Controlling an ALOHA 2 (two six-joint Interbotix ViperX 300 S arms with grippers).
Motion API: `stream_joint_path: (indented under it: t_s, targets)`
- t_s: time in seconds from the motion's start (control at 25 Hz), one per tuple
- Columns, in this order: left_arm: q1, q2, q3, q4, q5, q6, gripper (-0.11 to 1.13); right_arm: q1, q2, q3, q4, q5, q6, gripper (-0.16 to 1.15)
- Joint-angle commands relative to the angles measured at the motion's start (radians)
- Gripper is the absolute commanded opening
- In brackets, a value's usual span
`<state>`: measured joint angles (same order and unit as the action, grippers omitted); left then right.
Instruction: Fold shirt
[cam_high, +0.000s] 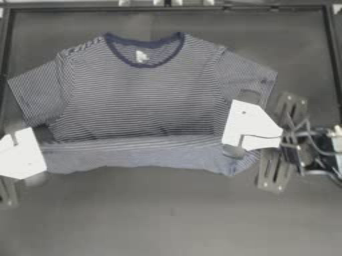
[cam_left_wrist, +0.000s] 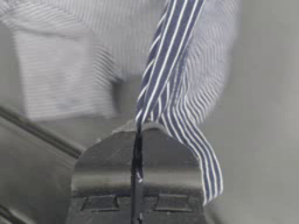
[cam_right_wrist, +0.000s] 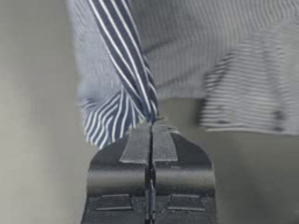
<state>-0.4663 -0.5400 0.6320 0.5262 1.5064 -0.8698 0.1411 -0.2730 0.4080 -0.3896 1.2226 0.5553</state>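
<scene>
The shirt (cam_high: 137, 100) lay front-up mid-table (cam_high: 167, 215), collar away from me, hem band folded up over the body. My left tool (cam_left_wrist: 138, 127) pinched the hem's left corner, my right tool (cam_right_wrist: 152, 121) its right corner, both pressed shut on fabric. I needed to lift evenly and keep the hem taut. Wrist covers hid both corners from above; probably two layers gripped, unclear.

Left gripper (cam_left_wrist: 138, 131) and right gripper (cam_right_wrist: 152, 124) clamped (low).
</scene>
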Motion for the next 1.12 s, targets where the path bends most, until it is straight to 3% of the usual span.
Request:
stream_joint_path:
  t_s: [0.04, 0.28, 0.6, 0.72, 1.12]
  targets:
    - [0.106, -0.058, 0.008, 0.029, -0.021, 0.071, 0.06, -0.087, -0.035, -0.009, -0.008, -0.011, -0.064, 0.07]
    - [0.357, -0.123, 0.063, 0.034, -0.160, 0.221, 0.06, -0.276, -0.057, 0.018, 0.008, -0.130, -0.199, 0.07]
    - [0.646, -0.095, 0.112, 0.009, -0.325, 0.391, 0.06, -0.528, -0.051, 0.055, 0.137, -0.281, -0.359, 0.07]
    - [0.730, -0.057, 0.112, 0.008, -0.367, 0.448, 0.06, -0.584, -0.037, 0.061, 0.164, -0.333, -0.394, 0.07]
    - [0.968, 0.025, 0.123, 0.015, -0.508, 0.592, 0.05, -0.696, 0.061, 0.075, 0.150, -0.437, -0.417, 0.07]
